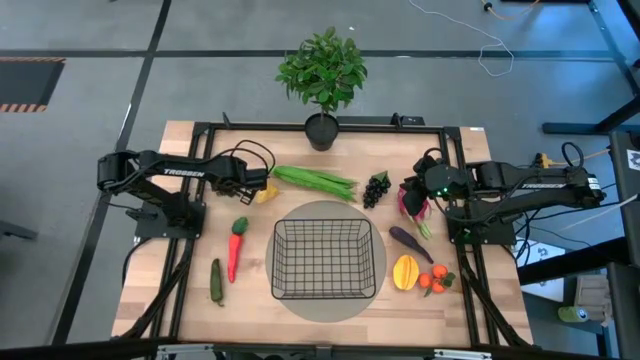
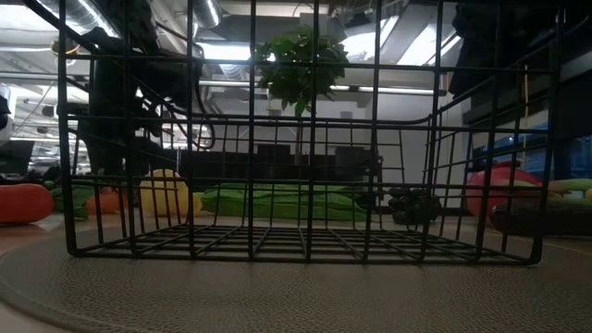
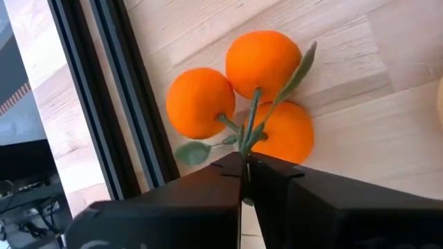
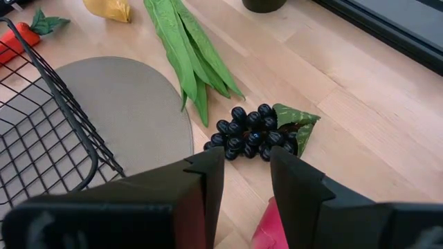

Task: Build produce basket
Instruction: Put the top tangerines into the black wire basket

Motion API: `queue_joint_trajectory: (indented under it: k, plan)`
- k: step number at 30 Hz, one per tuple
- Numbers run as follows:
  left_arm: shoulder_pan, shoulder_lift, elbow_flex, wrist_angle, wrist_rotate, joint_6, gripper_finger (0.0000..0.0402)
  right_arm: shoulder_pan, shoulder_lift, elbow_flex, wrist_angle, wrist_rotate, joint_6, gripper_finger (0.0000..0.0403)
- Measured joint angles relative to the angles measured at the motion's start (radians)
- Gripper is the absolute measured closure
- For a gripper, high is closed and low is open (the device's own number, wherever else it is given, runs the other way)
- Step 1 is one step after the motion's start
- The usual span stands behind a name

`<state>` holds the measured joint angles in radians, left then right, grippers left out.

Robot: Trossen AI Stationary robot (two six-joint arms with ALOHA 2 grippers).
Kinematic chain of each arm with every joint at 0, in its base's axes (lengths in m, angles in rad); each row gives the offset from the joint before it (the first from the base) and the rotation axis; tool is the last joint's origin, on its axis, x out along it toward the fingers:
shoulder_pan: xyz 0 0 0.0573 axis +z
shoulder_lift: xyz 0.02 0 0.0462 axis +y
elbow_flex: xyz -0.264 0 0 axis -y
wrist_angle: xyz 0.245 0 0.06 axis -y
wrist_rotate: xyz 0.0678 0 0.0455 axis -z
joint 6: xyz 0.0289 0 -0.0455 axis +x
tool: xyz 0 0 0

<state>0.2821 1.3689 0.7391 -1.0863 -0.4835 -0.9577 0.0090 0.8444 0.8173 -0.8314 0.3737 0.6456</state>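
The black wire basket stands on a round grey mat at the table's middle. My left gripper is in the far left area, beside the yellow lemon. In its wrist view the shut fingers meet just over the green stem of the orange tomatoes. In the high view other tomatoes lie near the right edge. My right gripper is open over the pink radish, with the black grapes just beyond its fingers. My left gripper: its shut fingers stand right at the tomatoes' stem, coming from above, and the tomatoes lie on the wood. The fingers hide the stem's end. The high view shows this gripper hiding the tomatoes, so I cannot tell whether it touches them.
Green beans lie far of the basket. The red chili and dark cucumber lie to its left. The eggplant and mango lie to its right. A potted plant stands at the far edge, and black rails border the table.
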Motion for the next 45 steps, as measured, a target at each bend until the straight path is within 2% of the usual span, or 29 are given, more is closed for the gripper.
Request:
queue_joint_trajectory:
  k: [4,11,20,25,27,30,34,38,45]
  plan:
    - [-0.013,0.000,0.000,0.000,-0.038,0.024,0.0399,0.000,0.000,0.000,0.000,0.000,0.000,0.0293]
    - [-0.150,-0.023,0.074,-0.001,-0.228,0.049,0.0401,0.000,0.000,0.000,0.000,0.000,0.000,0.0293]
    - [-0.402,-0.028,0.333,0.004,-0.469,0.107,0.0401,0.000,0.000,0.000,0.000,0.001,0.000,0.0293]
    - [-0.542,-0.029,0.461,0.156,-0.545,0.319,0.0401,0.000,0.000,0.000,0.000,0.000,0.000,0.0293]
    - [-0.589,-0.029,0.491,0.238,-0.532,0.439,0.0401,0.000,0.000,0.000,0.000,0.001,0.000,0.0293]
    - [-0.650,-0.029,0.505,0.365,-0.446,0.586,0.0401,0.000,0.000,0.000,0.001,0.000,0.002,0.0293]
    - [-0.709,-0.029,0.505,0.475,-0.266,0.719,0.0401,0.000,0.000,0.000,0.001,0.000,0.003,0.0293]
    - [-0.742,-0.019,0.505,0.503,-0.074,0.798,0.0401,0.000,0.000,0.000,0.001,0.000,0.004,0.0293]
    - [-0.756,-0.020,0.505,0.506,-0.048,0.803,0.0384,0.000,0.000,0.000,0.001,0.000,0.004,0.0293]
